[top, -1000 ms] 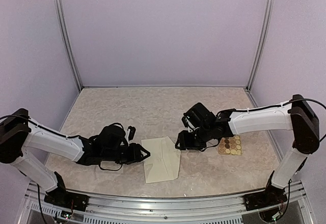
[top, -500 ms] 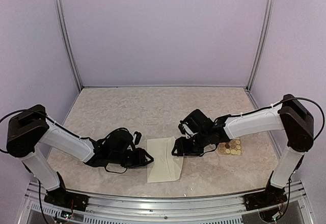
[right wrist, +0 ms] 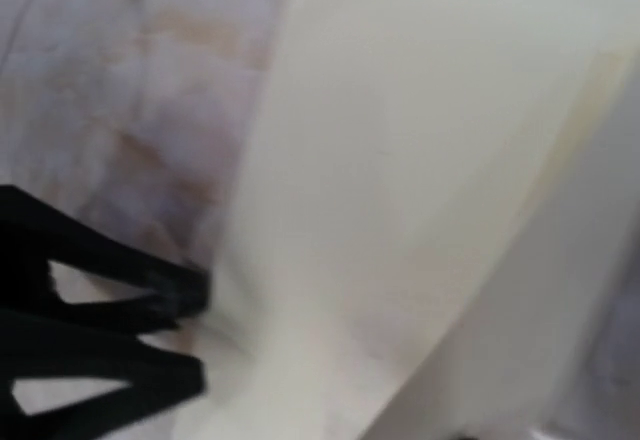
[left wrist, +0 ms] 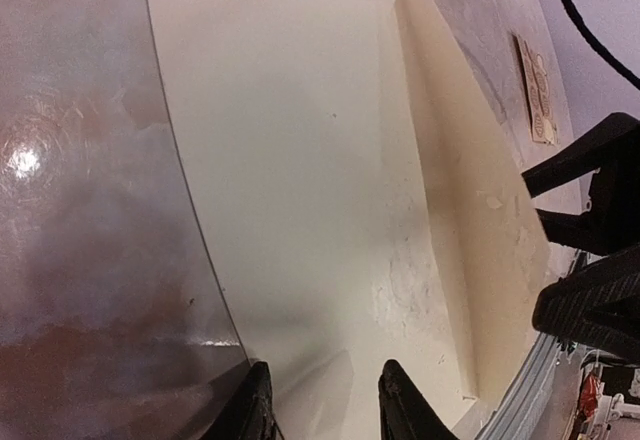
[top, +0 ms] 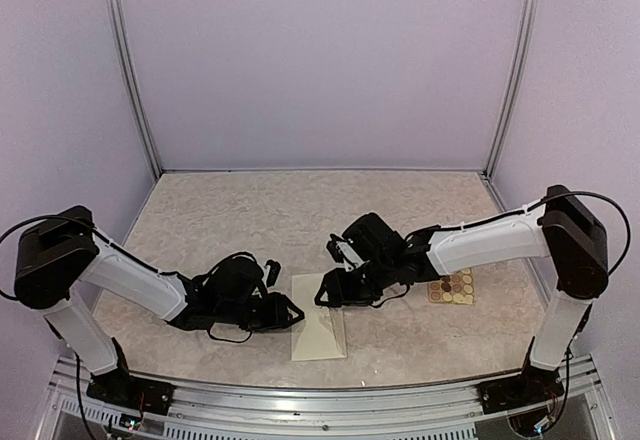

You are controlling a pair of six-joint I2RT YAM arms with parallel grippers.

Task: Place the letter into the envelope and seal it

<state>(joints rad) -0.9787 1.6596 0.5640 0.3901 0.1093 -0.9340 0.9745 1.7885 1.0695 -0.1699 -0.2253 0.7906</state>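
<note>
The cream envelope (top: 318, 335) lies flat near the table's front edge, between my two grippers. In the left wrist view it (left wrist: 300, 180) fills the frame, and its flap (left wrist: 480, 210) is folded partway over along the right side. My left gripper (top: 297, 312) (left wrist: 322, 410) is partly shut, its tips low over the envelope's left edge. My right gripper (top: 322, 298) (left wrist: 535, 260) stands at the flap's outer edge with its jaws apart. The right wrist view is blurred: only cream paper (right wrist: 400, 160), marbled table and the left gripper's black fingers (right wrist: 110, 385) show. The letter is not visible.
A small tan sheet of round brown stickers (top: 452, 286) (left wrist: 537, 90) lies right of the envelope, under the right forearm. The metal front rail (top: 320, 400) runs just below the envelope. Purple walls close in the marbled table (top: 300, 220).
My right gripper has moved left over the envelope, pushing the flap over, so the envelope looks narrower. My left gripper shifted slightly right to the envelope's left edge and closed a little.
</note>
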